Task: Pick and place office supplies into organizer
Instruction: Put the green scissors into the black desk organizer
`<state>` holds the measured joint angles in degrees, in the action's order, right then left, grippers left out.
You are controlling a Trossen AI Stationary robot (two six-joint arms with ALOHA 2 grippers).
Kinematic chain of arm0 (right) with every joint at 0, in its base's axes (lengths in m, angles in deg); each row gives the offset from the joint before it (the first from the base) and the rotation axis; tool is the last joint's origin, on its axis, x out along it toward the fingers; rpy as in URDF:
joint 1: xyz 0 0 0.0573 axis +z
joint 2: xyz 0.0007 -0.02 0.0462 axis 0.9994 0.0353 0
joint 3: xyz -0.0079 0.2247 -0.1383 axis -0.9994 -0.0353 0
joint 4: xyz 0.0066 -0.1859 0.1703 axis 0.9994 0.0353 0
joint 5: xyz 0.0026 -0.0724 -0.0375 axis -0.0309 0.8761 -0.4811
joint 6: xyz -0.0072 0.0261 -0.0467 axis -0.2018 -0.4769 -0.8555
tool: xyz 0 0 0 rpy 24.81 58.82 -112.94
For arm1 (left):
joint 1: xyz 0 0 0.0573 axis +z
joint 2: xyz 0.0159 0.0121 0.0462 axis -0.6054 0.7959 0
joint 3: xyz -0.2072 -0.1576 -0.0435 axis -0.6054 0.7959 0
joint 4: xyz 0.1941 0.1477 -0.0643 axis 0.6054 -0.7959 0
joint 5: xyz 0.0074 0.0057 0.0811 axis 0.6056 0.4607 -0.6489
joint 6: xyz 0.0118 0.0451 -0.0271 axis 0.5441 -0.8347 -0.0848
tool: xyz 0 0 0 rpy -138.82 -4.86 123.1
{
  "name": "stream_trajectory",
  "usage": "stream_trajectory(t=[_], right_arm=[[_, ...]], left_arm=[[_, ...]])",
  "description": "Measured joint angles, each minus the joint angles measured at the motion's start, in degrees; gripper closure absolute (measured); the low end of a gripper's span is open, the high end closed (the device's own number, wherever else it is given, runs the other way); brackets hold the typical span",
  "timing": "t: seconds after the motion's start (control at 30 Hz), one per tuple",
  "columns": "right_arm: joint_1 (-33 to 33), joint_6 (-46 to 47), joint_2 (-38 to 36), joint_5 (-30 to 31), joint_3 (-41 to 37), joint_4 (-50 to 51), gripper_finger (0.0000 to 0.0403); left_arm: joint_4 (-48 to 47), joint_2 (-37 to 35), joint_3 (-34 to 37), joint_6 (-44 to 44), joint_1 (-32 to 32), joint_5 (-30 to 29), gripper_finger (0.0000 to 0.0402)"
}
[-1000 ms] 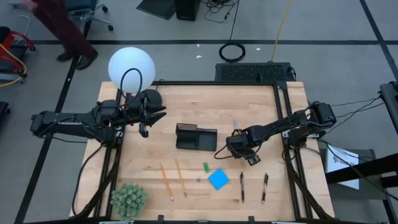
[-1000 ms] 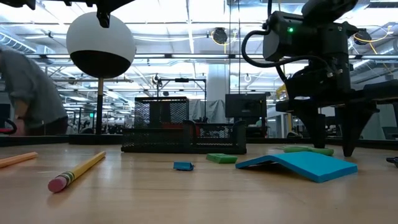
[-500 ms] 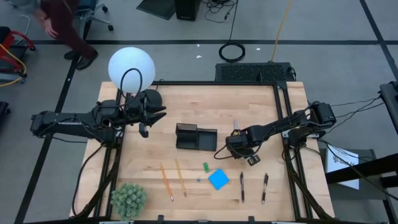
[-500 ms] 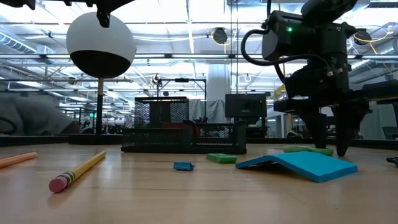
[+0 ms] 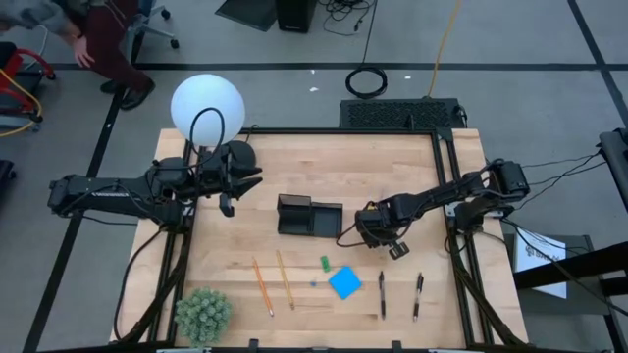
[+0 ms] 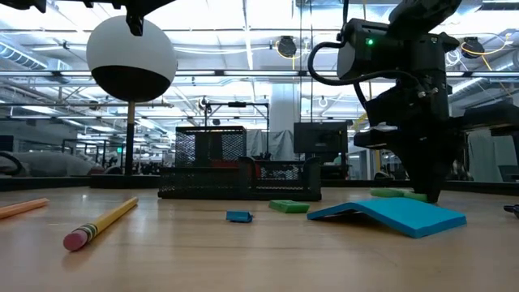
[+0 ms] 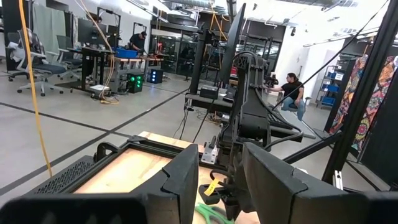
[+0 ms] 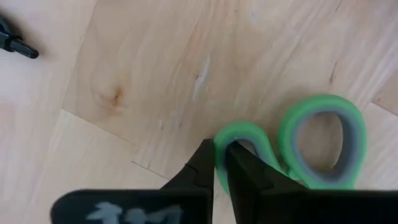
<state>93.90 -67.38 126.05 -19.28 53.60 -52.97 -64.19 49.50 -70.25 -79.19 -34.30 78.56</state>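
Observation:
The green-handled scissors (image 8: 311, 146) lie flat on the table right of the black organizer (image 5: 308, 216); their blade (image 5: 371, 197) points toward the far edge. My right gripper (image 5: 373, 227) stands over the handles, shut on one loop. My left gripper (image 5: 228, 203) hovers open and empty by the lamp, far left. Two pencils (image 5: 275, 282), a small green piece (image 5: 324, 263), a blue pad (image 5: 344, 282) and two pens (image 5: 382, 294) lie along the near side. My right gripper pinches the rim of the scissors' smaller handle loop (image 8: 221, 140) between its two fingers, one finger (image 8: 244, 169) in the loop and one outside. The fingers point down from above. The scissors lie flat on the table.
The white globe lamp (image 5: 207, 106) stands at the far left corner and the spiky plant ball (image 5: 203, 314) at the near left corner. A person (image 5: 93, 29) moves on the floor beyond the table. Bare wood lies between the organizer and the far edge.
My right gripper's fingers, spread wide on either side of the scissors' handle a second ago, have closed together onto it. The scissors have stayed on the table.

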Motion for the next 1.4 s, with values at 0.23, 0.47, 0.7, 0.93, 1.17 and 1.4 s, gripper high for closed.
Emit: stream_trajectory(t=[0.23,0.47,0.7,0.93,1.17,1.4], right_arm=[[-0.73,0.61,0.0,-1.2,-0.09,-0.69,0.0395],[-0.73,2.14,0.0,-1.08,-0.07,-0.55,0.0395],[-0.55,2.19,0.04,0.34,2.62,2.63,0.0395],[-0.55,2.19,-0.09,0.56,8.43,4.21,0.0395],[-0.52,3.44,-0.22,3.31,12.59,10.22,0.0395],[-0.55,5.02,-0.24,3.67,15.83,11.94,0.0395]], left_arm=[[0.0,0.0,0.0,0.0,0.02,0.0,0.027],[0.0,0.0,0.0,0.02,0.01,0.0,0.027],[0.04,0.0,0.0,0.02,0.01,0.0,0.027],[0.15,0.0,0.01,0.04,0.02,0.0,0.027],[0.13,0.0,0.02,-0.08,0.0,0.02,0.027],[0.13,-0.02,0.02,-0.78,0.0,0.02,0.027]])
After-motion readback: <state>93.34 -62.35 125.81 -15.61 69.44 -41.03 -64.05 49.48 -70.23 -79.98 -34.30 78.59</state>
